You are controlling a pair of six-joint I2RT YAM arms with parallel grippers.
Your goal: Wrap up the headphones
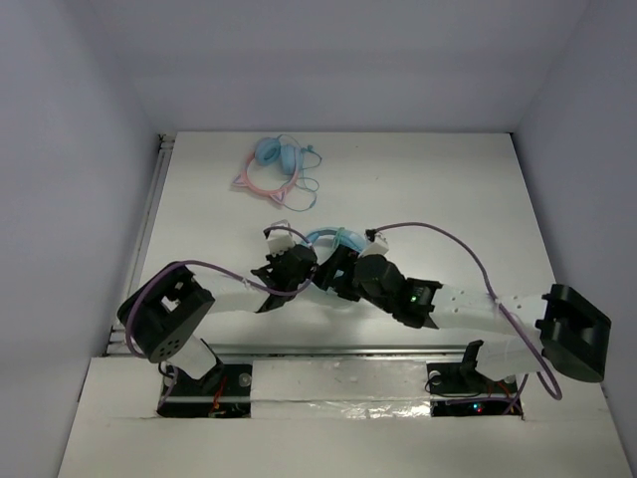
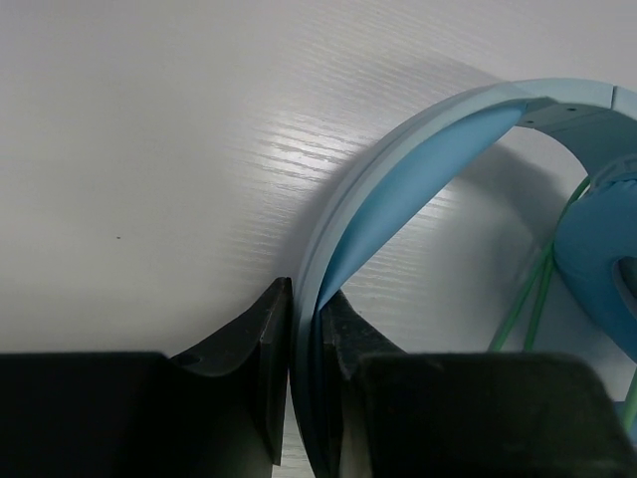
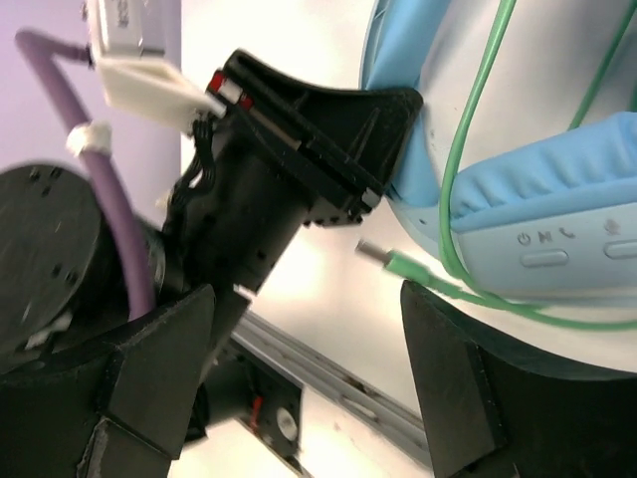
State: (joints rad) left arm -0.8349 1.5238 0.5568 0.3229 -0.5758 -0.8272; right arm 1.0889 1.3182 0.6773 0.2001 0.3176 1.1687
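Blue-banded headphones (image 2: pixel 418 159) sit pinched by left fingers (image 2: pixel 249 344), right fingers (image 3: pixel 453 368) apart (pink-banded pair (image 1: pixel 277 164) well beyond).

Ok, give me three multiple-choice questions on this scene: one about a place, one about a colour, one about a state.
1. Where is the small pink cat-ear headphone pair? A. in a pincer B. far side of the white table C. near edge
2. The thin cable of the large light-blue over-ear headphones is: A. green B. red C. black
3. The left pincer is: A. open and empty B. shut on the blue headband C. out of view
B, the top view shows it far back; A, both wrist views show green strands; B, its fingers squeeze the headband.
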